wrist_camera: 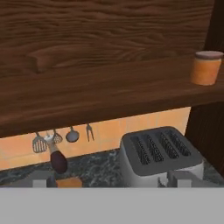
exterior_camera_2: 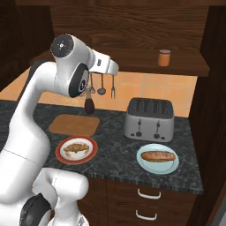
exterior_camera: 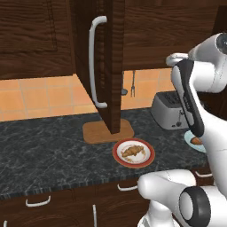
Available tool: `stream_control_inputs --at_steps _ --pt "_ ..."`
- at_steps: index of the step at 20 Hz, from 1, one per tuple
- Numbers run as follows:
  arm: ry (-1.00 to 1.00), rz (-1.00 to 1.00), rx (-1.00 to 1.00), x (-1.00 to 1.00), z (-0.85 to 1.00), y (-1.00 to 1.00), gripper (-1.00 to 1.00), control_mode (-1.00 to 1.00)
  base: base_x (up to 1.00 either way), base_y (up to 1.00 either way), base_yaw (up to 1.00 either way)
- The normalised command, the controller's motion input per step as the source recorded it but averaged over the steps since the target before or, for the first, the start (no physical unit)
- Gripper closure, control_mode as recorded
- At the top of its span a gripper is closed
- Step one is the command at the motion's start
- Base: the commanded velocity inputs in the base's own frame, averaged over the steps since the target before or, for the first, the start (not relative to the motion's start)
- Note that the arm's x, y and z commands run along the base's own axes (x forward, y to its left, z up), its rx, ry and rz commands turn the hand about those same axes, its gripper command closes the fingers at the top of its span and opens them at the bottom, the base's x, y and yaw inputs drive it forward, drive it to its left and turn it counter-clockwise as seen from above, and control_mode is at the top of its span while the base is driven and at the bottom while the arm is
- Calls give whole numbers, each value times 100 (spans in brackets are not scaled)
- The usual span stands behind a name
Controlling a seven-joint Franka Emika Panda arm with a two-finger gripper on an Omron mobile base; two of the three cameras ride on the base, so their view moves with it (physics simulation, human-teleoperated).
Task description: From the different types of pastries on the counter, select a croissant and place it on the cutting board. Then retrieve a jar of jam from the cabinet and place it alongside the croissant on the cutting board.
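White two-finger claw [wrist_camera: 109, 183] with jaws spread wide, nothing between them, touching nothing; its tips frame the silver four-slot toaster [wrist_camera: 161, 154] at the bottom of the hand view. White arm [exterior_camera_2: 66, 75] is raised, elbow bent high, hand level with the shelf and aimed toward the back wall. Small orange-brown cylindrical jar of jam [wrist_camera: 205, 67] stands upright, long axis vertical, darker lid on top, on the dark brown wooden cabinet shelf [wrist_camera: 109, 94], above the toaster and toward its right side. Dark brown wood-grain cabinet door with curved white bar handle [exterior_camera: 94, 62] stands swung open. Small golden-brown crescent croissant [exterior_camera: 132, 152] lies flat on a red-rimmed white plate [exterior_camera: 119, 156], long axis roughly along the tabletop edge, left of the toaster. Flat light-brown wooden cutting board [exterior_camera_2: 74, 125] lies just behind that plate, left of the toaster. Dark marbled stone tabletop [exterior_camera: 48, 146] carries all. Long brown roll [exterior_camera_2: 158, 156] on a pale blue plate [exterior_camera_2: 143, 165] lies in front of the toaster.
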Motion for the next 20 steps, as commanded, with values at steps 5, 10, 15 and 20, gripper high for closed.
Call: stream_control_inputs --at_steps 5,10,15,20 --pt "7 0 -9 66 83 -48 -100 -100 0 0 0" --pt "8 0 0 4 -14 -59 -100 -100 0 0 0" --pt "5 1 2 9 -8 -56 -100 -100 0 0 0" --pt "21 -4 -2 -9 -63 -8 -100 -100 0 0 0"
